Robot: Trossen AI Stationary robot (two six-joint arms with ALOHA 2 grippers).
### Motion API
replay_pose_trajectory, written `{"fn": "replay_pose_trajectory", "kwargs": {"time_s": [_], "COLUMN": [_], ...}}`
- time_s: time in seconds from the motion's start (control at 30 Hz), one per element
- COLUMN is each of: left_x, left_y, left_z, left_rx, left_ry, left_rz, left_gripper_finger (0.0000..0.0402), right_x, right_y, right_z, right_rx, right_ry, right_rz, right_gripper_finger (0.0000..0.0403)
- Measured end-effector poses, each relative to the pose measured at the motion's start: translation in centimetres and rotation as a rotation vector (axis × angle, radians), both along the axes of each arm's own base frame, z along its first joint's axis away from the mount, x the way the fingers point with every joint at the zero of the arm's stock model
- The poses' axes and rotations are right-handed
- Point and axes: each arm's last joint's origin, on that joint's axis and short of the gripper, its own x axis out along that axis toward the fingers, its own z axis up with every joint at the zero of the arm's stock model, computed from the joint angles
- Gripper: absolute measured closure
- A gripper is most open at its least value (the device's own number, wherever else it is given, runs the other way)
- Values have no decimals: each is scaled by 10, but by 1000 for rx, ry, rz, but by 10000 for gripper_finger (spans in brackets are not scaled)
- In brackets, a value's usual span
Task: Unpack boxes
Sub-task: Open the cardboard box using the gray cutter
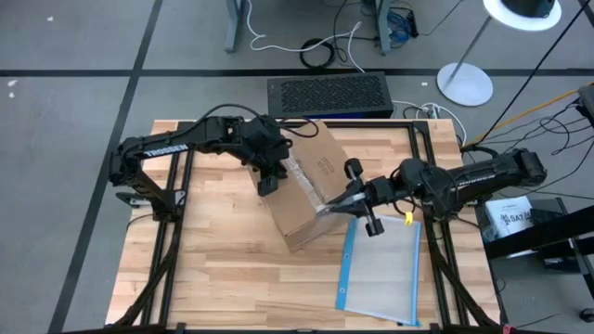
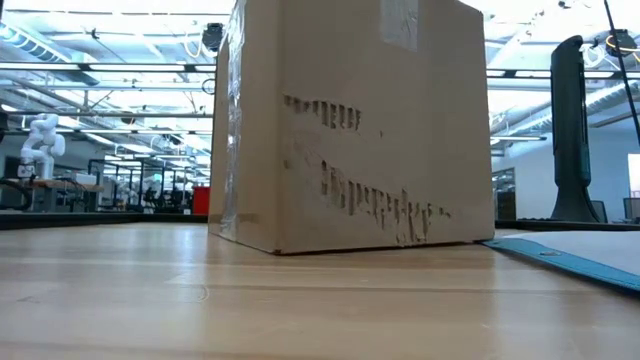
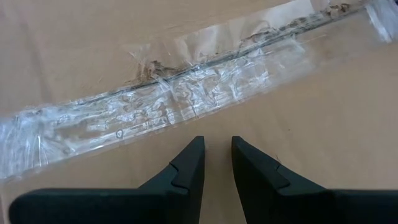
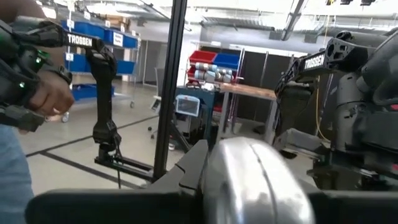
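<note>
High view: a cardboard carton (image 1: pixel 302 190) stands askew near the middle of the wooden table (image 1: pixel 213 269), with both arms reaching over its top.
Left gripper: the left gripper (image 1: pixel 268 182) hangs over the carton's top at its left edge; in the left wrist view its two dark fingers (image 3: pixel 186 171) stand a narrow gap apart, with nothing between them, tips just short of the tape.
Tape seam: a wrinkled strip of clear tape (image 3: pixel 186 102) runs across the carton's top straight ahead of the left fingertips; the cardboard along it is scuffed and torn in places.
Right gripper: the right gripper (image 1: pixel 345 206) reaches in at the carton's right edge and grips a shiny metal tool (image 4: pixel 255 180); the tool's thin end (image 1: pixel 329 206) is held well above the carton's top near the tape.
Plastic pouch: a clear pouch with a blue edge (image 1: pixel 380 269) lies flat on the table below the right gripper, just beside the carton.
Black unit: a black grille-topped unit (image 1: pixel 327 95) sits on the floor beyond the table's far edge, behind the carton.
Low view: the carton (image 2: pixel 350 125) fills the middle of the frame, upright on the table, with tape on its corner and torn patches across its facing side.
Person: a hand (image 4: pixel 53 96) with a dark strap shows in the right wrist view, off in the room beyond the right gripper.
</note>
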Motion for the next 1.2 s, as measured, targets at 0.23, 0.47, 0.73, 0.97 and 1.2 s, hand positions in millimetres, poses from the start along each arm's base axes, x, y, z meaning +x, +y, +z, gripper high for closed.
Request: {"fn": "replay_pose_trajectory", "kwargs": {"time_s": [0.23, 0.47, 0.73, 0.97, 1.2], "left_x": [1, 6, 8, 3, -1], "left_y": [1, 1, 2, 5, -15], "left_z": [0, -5, 7, 54, 79], "left_rx": [10, 11, 37, 184, 216], "left_ry": [-4, 8, -33, -132, -208], "left_rz": [6, 5, 24, 93, 93], "left_gripper_finger": [313, 313, 313, 313, 313], "right_x": [-18, -31, -30, -24, -22], "right_y": [-5, -8, -8, -8, -9], "right_z": [5, 10, 9, 6, 5], "right_rx": [-21, -40, -17, -4, -3], "right_ry": [53, 64, 77, 90, 82], "right_rz": [-62, -104, -113, -115, -121], "right_gripper_finger": [345, 345, 345, 345, 345]}}
